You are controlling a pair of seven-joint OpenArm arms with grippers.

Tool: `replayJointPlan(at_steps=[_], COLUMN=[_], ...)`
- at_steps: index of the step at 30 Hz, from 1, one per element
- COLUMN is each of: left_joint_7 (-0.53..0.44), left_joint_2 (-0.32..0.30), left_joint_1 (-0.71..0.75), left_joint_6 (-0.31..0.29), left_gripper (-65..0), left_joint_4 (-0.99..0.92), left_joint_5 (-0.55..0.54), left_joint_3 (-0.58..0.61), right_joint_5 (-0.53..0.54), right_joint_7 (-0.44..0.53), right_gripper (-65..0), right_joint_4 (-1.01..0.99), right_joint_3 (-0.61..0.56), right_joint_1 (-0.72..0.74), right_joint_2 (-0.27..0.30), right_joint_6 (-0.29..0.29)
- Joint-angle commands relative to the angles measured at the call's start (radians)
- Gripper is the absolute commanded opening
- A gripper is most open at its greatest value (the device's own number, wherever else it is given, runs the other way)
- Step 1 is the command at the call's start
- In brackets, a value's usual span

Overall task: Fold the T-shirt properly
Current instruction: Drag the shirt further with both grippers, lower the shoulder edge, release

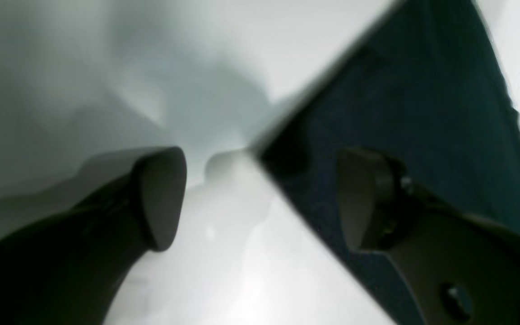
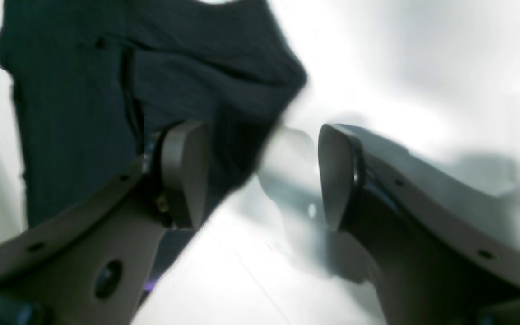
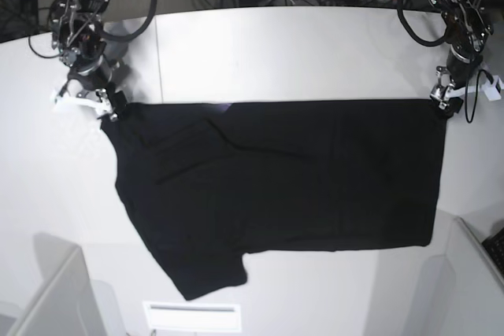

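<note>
The black T-shirt (image 3: 283, 179) lies flat on the white table (image 3: 260, 53), folded once, w/ the left gripper (image 1: 260, 198) & right gripper (image 2: 264, 176) at its far corners, jaws apart, holding nothing; next they prob. need a new grab for fold no. 2.

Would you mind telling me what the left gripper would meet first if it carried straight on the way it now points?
Probably the T-shirt corner: the open left gripper points down at it. Blur hides depth.

Left gripper (image 1: 260, 198) and right gripper (image 2: 262, 176): grey-brown curved fingers with rounded flat pads, screw holes along the flanks. Dark metal arms — looped black cables, white wrist brackets.
</note>
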Motion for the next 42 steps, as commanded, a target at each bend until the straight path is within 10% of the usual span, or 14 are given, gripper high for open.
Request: replayJointPlan(at_steps=[1, 14, 22, 25, 29, 42], left_joint_7=[0.014, 0.014, 0.014, 0.014, 0.014, 0.014], left_joint_2=[-0.011, -0.008, -0.011, -0.012, -0.012, -0.063], left_joint_1=[-0.010, -0.080, -0.084, -0.084, -0.095, 0.003], left_joint_6=[0.004, 0.004, 0.004, 0.004, 0.004, 0.004], left_gripper=[-15.5, -16.9, -51.0, -65.0, -65.0, -65.0], left_joint_4=[-0.012, -0.092, -0.101, -0.112, -0.129, 0.012], left_joint_5=[-0.001, 0.006, 0.006, 0.006, 0.007, 0.006], left_joint_3=[0.005, 0.018, 0.018, 0.018, 0.018, 0.071], right_joint_5=[-0.007, -0.009, -0.009, -0.009, -0.009, -0.007], right_joint_7=[0.002, 0.002, -0.001, 0.001, 0.001, -0.002], right_gripper=[-28.5, -28.5, -30.0, -41.9, -65.0, -65.0], right_joint_4=[-0.009, -0.102, -0.104, -0.108, -0.148, -0.019], right_joint_3=[0.005, -0.001, -0.002, -0.002, 0.005, 0.009], right_joint_1=[0.004, 0.068, 0.065, 0.065, 0.073, -0.013], right_joint_2=[0.009, 0.010, 0.010, 0.010, 0.012, 0.016], right_joint_6=[-0.008, -0.006, -0.006, -0.006, -0.006, -0.014])
